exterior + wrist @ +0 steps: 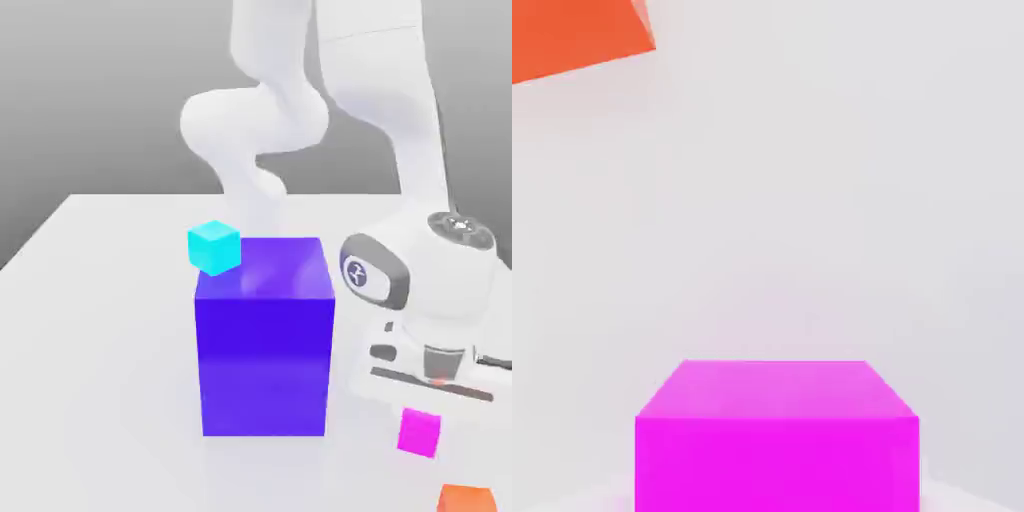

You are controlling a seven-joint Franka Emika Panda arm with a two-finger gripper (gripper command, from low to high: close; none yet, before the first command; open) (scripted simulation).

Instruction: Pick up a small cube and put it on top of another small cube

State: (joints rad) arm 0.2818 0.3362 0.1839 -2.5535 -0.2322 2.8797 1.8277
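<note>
The white worktop carries a large blue-violet cube. A cyan cube sits on top of it; an orange cube lies nearer the camera, toward the exterior view's right.

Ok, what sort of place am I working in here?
Most likely a simulated tabletop test scene: a plain white table, a flat grey backdrop, and flat-coloured blocks such as the blue-violet cube and magenta cube.

Light was bright, even and diffuse, with no hard shadows on the white table. The big blue-violet cube carried a pale sheen on its top and a faint reflection below. The magenta cube cast a soft pink glow around itself. Edges stayed crisp, undistorted.
</note>
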